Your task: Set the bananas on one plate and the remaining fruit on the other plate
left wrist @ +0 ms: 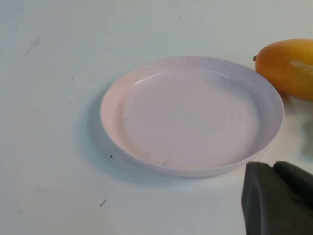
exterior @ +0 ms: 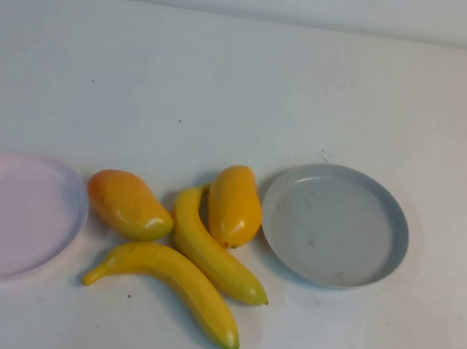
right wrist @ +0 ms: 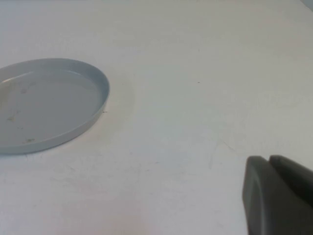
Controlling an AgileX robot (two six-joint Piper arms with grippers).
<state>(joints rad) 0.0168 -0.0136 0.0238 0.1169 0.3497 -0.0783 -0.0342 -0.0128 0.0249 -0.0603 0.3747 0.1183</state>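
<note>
Two bananas lie on the white table between the plates: one curves beside the right mango, the other lies nearer the front. Two yellow-orange mangoes sit behind them, one next to the pink plate and one next to the grey-blue plate. Both plates are empty. My left gripper is shut and empty, just short of the pink plate, with the left mango beyond. My right gripper is shut and empty, off to the side of the grey plate. Neither gripper shows in the high view.
The white table runs back to a pale wall at the far edge. Bare tabletop lies behind the fruit and to the right of the grey plate.
</note>
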